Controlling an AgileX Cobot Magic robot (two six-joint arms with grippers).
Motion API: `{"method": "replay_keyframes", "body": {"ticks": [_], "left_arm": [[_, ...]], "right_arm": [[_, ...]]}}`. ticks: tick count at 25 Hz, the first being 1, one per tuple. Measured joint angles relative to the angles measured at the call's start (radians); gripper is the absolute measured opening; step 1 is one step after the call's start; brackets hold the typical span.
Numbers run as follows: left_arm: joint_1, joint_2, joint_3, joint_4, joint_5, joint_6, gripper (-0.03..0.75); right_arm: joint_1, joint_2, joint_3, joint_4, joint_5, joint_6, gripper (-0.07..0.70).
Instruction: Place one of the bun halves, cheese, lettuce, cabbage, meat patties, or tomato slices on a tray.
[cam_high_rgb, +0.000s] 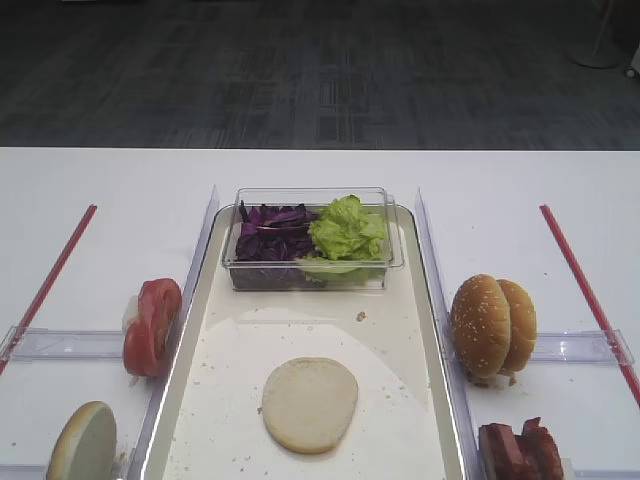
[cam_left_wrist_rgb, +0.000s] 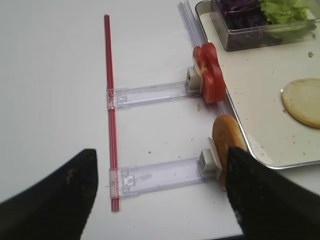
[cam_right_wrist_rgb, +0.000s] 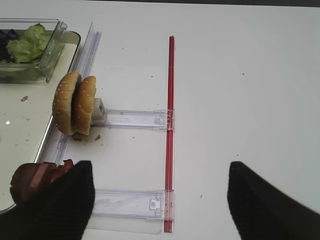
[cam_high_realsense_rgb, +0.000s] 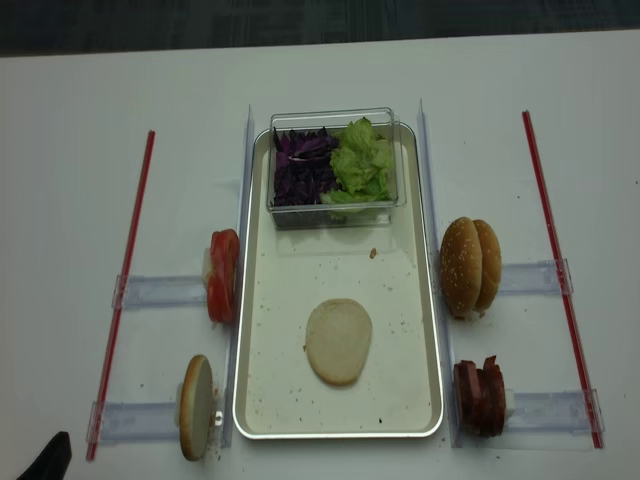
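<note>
Exterior high: bun half (cam_high_rgb: 310, 404) already flat lower-centre on tray (cam_high_rgb: 425, 330); right wrist: my right tool (cam_right_wrist_rgb: 157, 200) wide, empty, could clip meat patties (cam_right_wrist_rgb: 37, 180) lower left; left wrist: left tool (cam_left_wrist_rgb: 160, 192) wide, empty, could topple edge-standing bun (cam_left_wrist_rgb: 227, 147).

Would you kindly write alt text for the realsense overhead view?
A pale bun half lies flat on a metal tray, behind it a clear box of purple cabbage and lettuce. Tomato slices stand left, sesame buns and meat patties right.
</note>
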Motion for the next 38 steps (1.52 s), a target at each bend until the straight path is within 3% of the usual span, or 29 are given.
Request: {"method": "replay_keyframes", "body": {"ticks": [38], "left_arm": [[0.0,0.0,0.0,0.0,0.0,0.0,0.492]], "right_arm": [[0.0,0.0,0.0,0.0,0.0,0.0,0.571]]}}
